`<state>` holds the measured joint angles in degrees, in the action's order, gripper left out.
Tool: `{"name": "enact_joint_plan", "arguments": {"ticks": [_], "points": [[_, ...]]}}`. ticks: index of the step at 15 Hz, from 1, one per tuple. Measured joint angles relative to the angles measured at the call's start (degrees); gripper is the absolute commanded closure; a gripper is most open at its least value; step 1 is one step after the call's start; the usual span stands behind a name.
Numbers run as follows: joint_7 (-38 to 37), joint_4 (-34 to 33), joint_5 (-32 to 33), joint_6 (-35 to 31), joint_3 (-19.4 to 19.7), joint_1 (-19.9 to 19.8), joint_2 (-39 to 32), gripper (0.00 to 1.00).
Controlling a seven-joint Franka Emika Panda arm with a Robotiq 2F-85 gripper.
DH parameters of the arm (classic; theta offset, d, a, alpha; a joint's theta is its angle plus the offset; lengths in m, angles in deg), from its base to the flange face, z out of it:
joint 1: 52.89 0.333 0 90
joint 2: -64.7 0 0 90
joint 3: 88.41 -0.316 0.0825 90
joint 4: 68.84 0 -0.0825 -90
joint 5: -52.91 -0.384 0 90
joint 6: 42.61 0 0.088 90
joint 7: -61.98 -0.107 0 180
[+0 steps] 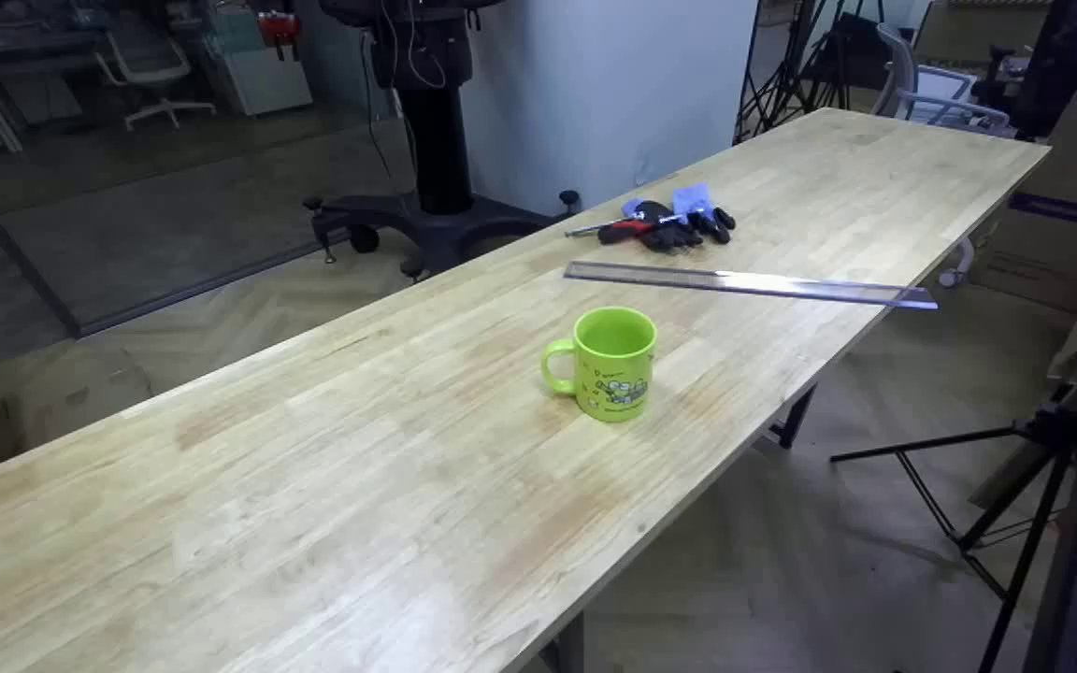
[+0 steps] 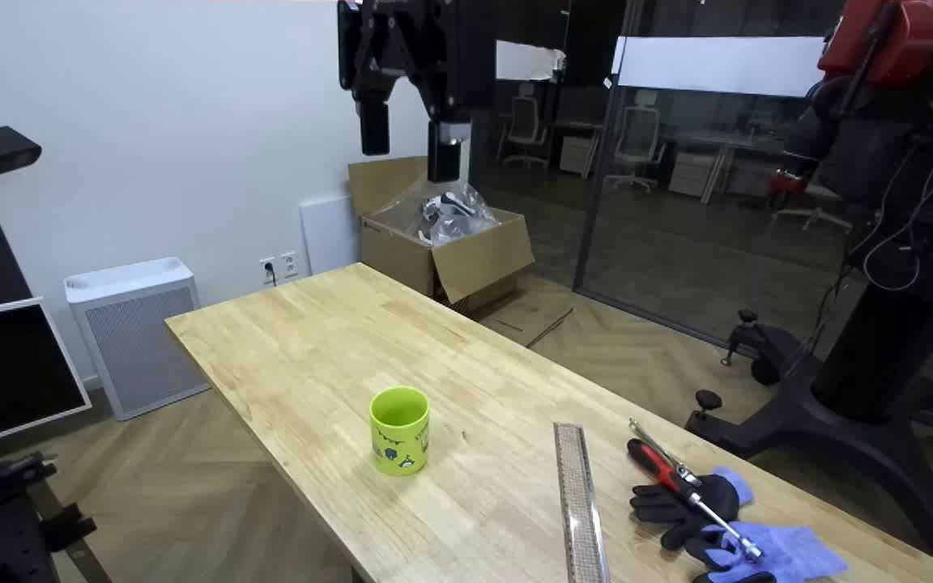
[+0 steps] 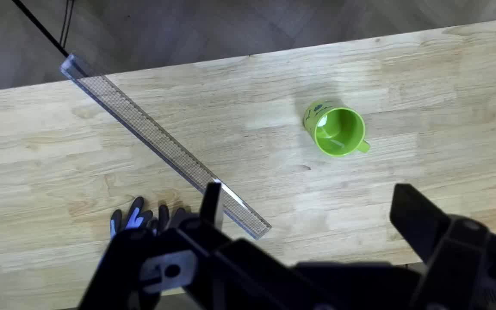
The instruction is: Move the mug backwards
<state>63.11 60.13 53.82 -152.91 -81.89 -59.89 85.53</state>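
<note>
- Up above the bench [image 2: 313, 324] we have the end effector [image 2: 409, 142], its two fingers [image 2: 443, 158] well apart.
- And there's our mug [image 1: 615, 374], standing upright, closer to the long edge that the transparent ruler [image 3: 166, 147] juts over.
- Over by the opposite long edge we spot gloves [image 2: 717, 495], a red-handled tool [image 2: 664, 468] lying across them.

In an exterior view, a lime-green mug [image 1: 613, 369] is seen upright on a wooden table [image 1: 361, 449], its handle turned leftward. Beyond it a clear ruler [image 1: 751, 284] is laid, one end overhanging the edge; farther back, gloves [image 1: 669, 236] and a red-handled tool [image 1: 628, 228] are grouped.
</note>
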Motion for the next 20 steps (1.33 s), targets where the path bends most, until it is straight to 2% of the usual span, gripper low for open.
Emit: {"name": "enact_joint_plan", "arguments": {"ticks": [20], "points": [[0.0,0.0,0.0,-1.3,0.0,0.0,-0.5,0.0]]}}
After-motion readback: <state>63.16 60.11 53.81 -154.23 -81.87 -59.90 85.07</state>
